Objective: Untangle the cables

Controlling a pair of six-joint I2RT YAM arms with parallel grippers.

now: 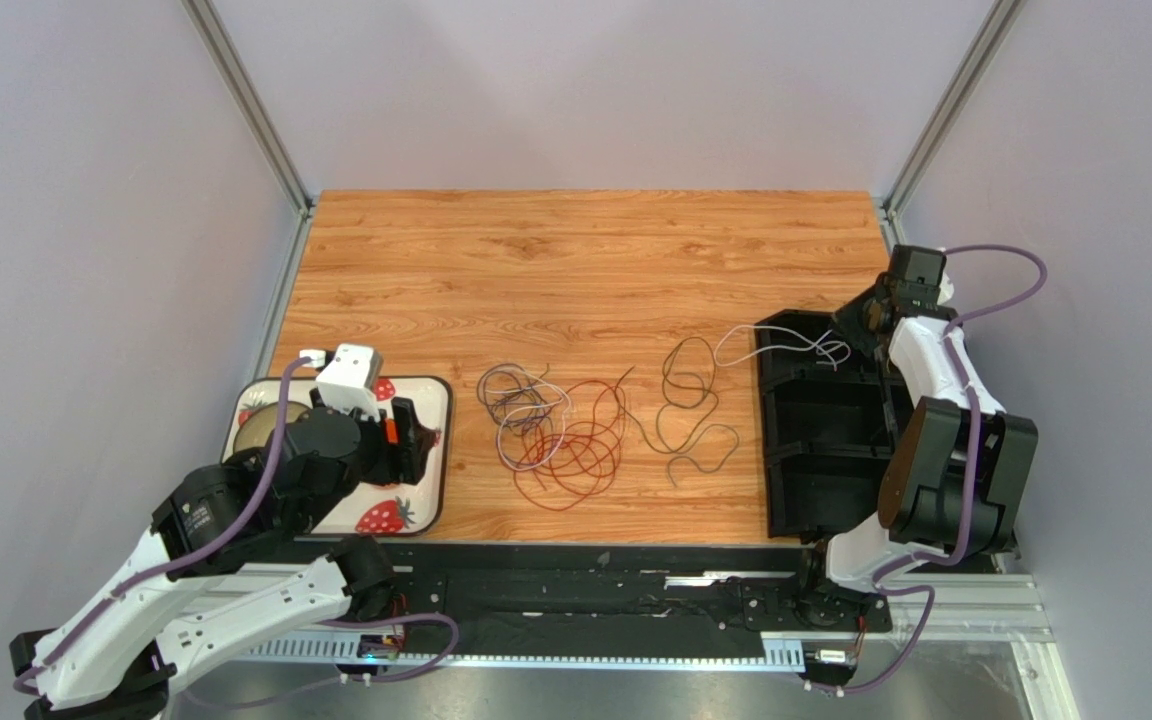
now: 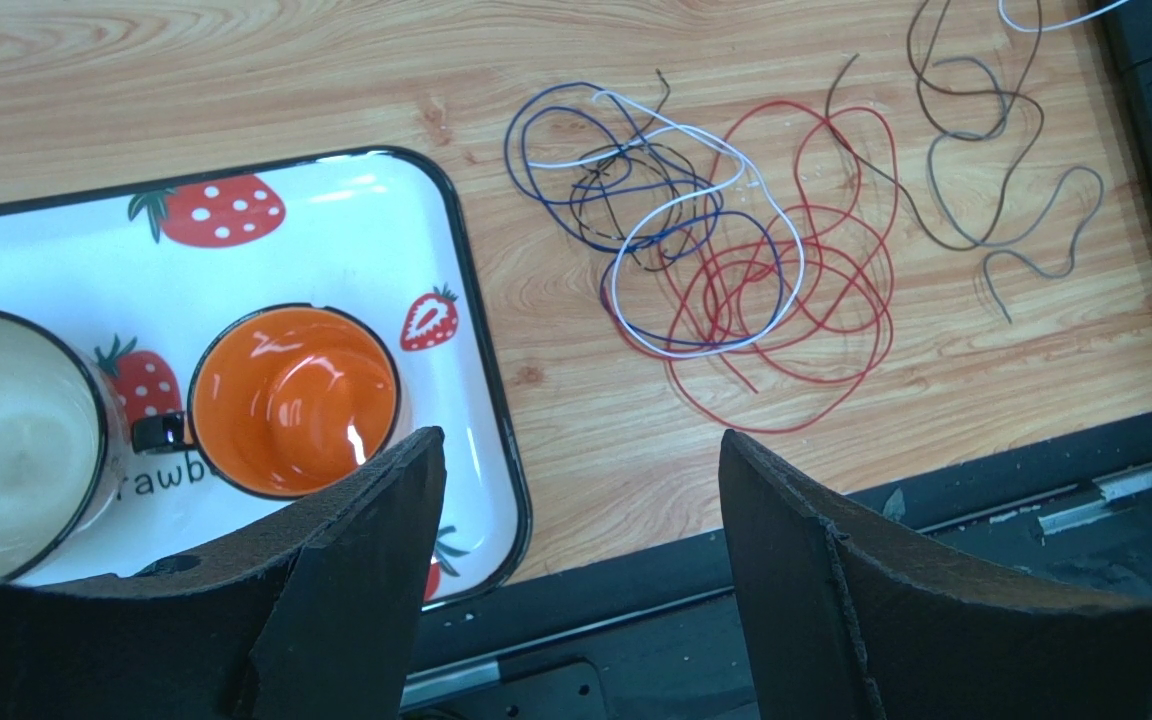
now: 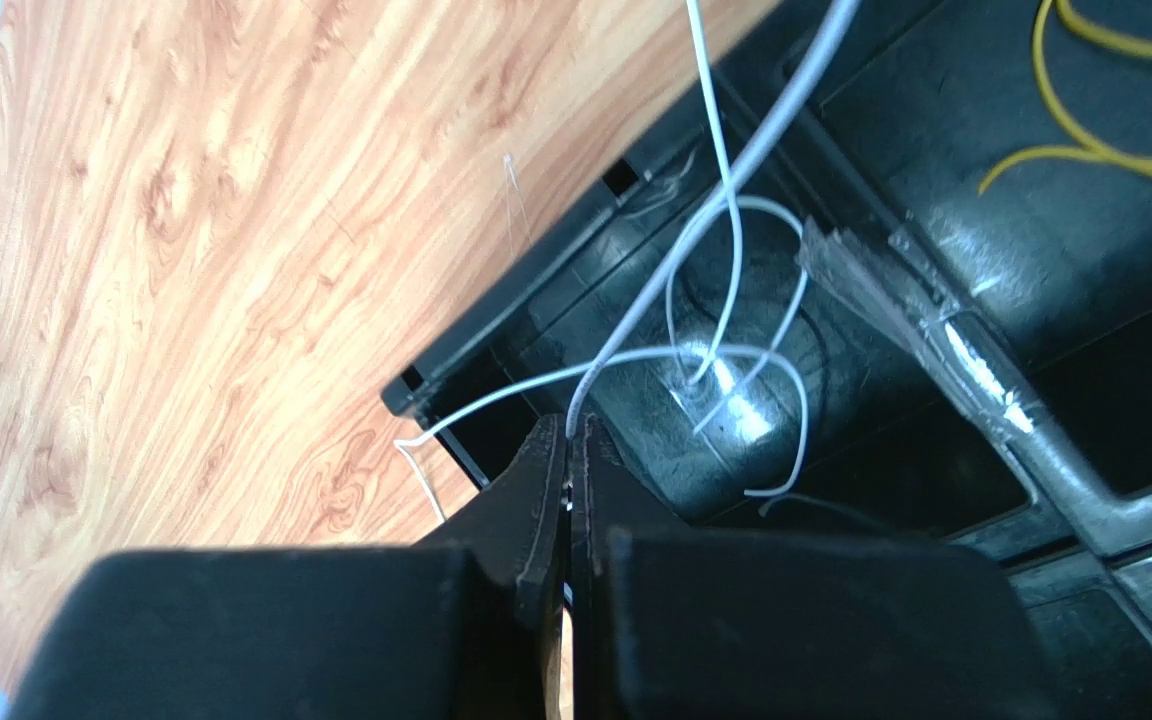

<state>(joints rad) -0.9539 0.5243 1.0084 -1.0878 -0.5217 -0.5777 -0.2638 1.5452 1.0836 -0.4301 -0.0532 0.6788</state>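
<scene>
White cable (image 3: 695, 225) pinched in right hand (image 3: 567, 450) — end hidden, yellow cable (image 3: 1063, 150) cropped

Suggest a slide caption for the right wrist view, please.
Right gripper pinches a white cable over the black bin; a yellow cable lies inside.
</scene>
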